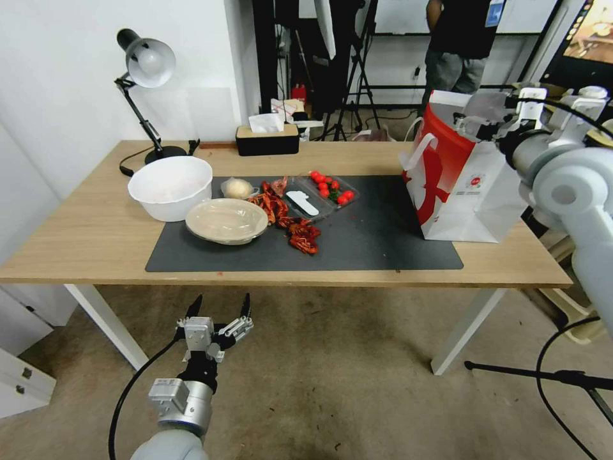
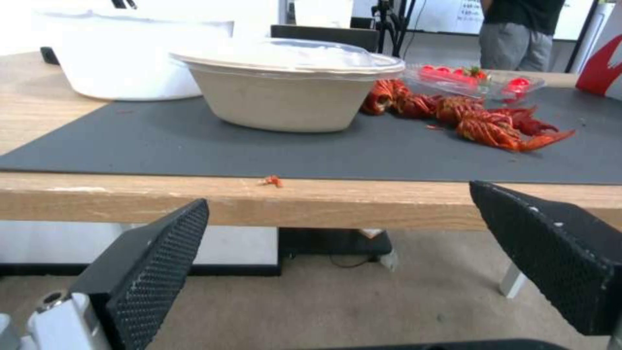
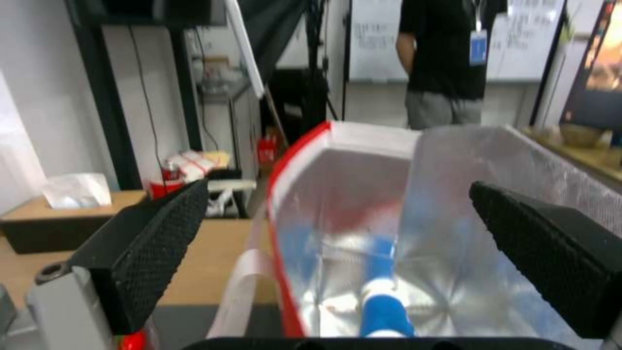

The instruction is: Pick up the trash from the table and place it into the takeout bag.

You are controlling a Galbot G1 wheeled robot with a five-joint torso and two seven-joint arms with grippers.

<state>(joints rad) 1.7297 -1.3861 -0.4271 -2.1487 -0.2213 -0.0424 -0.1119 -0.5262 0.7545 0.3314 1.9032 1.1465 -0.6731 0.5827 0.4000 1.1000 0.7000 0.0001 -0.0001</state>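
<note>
Head view: one white bowl, one beige bowl, one takeout bag (image 1: pixel 469 198), two pincers (image 1: pixel 220 306) (both wide).

A black desk lamp (image 1: pixel 145 64) with a silver shade stands at the back left corner of the desk, and the rest of the room is placed from it. Behind the lamp rises a plain white wall (image 1: pixel 57 83). To the lamp's right, along the same back edge, sits a black tissue box (image 1: pixel 267 137) with a wooden lid and a white tissue poking up. Farther right of the lamp, beyond the box, black tripod stands (image 1: pixel 354 70) crowd a darker back area near a whiteboard (image 3: pixel 379 39). Well below the lamp, the floor (image 1: pixel 332 383) is dull grey-brown concrete, and a white cabinet (image 1: pixel 22 377) stands low at the left.
</note>
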